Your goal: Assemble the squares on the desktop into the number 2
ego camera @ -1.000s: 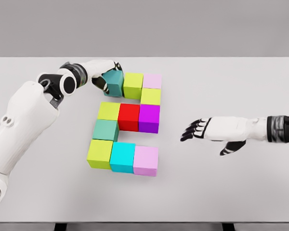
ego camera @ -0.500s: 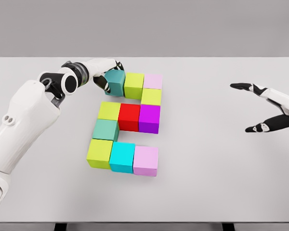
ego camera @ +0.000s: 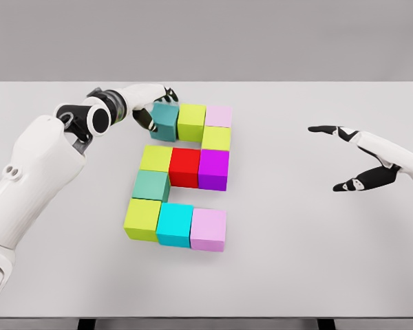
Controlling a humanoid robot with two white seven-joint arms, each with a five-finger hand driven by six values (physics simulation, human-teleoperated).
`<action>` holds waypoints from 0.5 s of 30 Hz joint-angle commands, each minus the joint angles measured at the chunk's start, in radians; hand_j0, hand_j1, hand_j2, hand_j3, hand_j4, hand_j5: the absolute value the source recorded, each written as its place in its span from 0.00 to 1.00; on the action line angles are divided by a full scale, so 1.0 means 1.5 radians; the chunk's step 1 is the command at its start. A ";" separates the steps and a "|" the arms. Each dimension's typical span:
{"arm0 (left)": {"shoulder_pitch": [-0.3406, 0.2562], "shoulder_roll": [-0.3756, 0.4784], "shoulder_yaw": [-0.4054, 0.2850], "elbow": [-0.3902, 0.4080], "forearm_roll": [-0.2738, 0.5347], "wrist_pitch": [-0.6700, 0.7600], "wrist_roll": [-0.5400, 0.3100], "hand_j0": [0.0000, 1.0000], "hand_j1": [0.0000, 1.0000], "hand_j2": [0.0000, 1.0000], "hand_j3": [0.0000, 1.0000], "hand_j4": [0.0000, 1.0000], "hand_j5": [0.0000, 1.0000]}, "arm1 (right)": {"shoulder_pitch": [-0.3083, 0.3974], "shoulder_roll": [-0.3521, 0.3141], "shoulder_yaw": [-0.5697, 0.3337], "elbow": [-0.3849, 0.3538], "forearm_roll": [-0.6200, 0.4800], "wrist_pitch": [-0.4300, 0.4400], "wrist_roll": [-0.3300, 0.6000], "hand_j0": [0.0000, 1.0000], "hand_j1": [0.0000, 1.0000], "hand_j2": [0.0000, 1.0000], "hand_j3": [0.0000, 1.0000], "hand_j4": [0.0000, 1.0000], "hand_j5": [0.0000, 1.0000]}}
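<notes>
A: Where do the blocks sit?

B: Left of the middle of the white table [ego camera: 316, 261], packed edge to edge in the figure of a 2. Top row: a teal block [ego camera: 164, 121], a yellow-green block [ego camera: 191, 122] and a pale pink block [ego camera: 218, 116]. Under the pink one is another yellow-green block [ego camera: 215, 138]. Middle row: a yellow-green block [ego camera: 155, 159], a red block [ego camera: 184, 167] and a purple block [ego camera: 213, 168]. Below that row's left end sits a green block [ego camera: 150, 185]. Bottom row: a lime block [ego camera: 142, 219], a cyan block [ego camera: 175, 225] and a lilac block [ego camera: 208, 229].

A: And the left hand [ego camera: 150, 105]?

B: Upper left of the frame, its fingers open beside the teal block at the top row's left end, having let go of it.

A: The right hand [ego camera: 363, 158]?

B: At the right of the frame, well apart from the blocks, above the table, thumb and fingers spread wide with nothing between them.

A: Any lettering, labels, brands?

B: None legible on the blocks, the table or the arms; the faces are plain colour.
</notes>
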 commanded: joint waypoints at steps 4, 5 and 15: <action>0.001 0.000 0.000 0.000 0.000 0.000 0.000 0.88 0.88 0.88 0.88 0.88 0.88 | 0.003 0.003 -0.001 -0.015 -0.003 0.002 0.000 1.00 1.00 1.00 1.00 1.00 1.00; 0.000 0.000 0.000 0.000 0.000 0.000 0.000 0.88 0.88 0.88 0.88 0.88 0.88 | 0.004 0.003 -0.001 -0.015 -0.003 0.002 0.000 1.00 1.00 1.00 1.00 1.00 1.00; 0.001 -0.015 0.005 0.000 -0.009 -0.002 0.000 0.95 0.95 0.95 0.95 0.95 0.95 | 0.007 0.003 -0.001 -0.025 -0.002 0.002 0.000 1.00 1.00 1.00 1.00 1.00 1.00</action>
